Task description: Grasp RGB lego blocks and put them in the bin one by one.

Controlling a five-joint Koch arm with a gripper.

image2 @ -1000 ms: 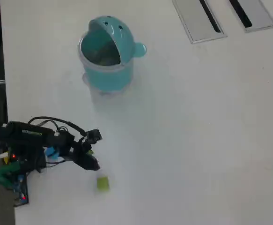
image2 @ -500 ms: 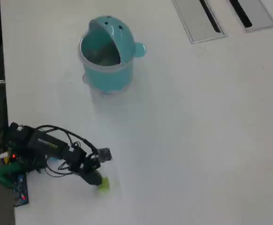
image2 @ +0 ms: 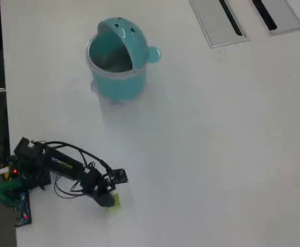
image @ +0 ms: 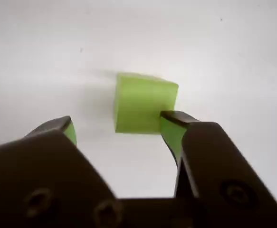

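Pale lettering runs along the black robot arm (image2: 62,165) in overhead view; too small to read.

Only 1 block shows: a yellow-green cube (image: 143,102), smooth and slightly translucent, resting flat on the white table. In the wrist view it is turned a little, so a front face and the top show. In the overhead view it (image2: 116,201) lies near the lower left, partly hidden. The bin (image2: 116,62) stands upright far from it, toward the upper left: teal, round, with a clear rim, a dotted domed lid tilted open, and a knob on its right side.
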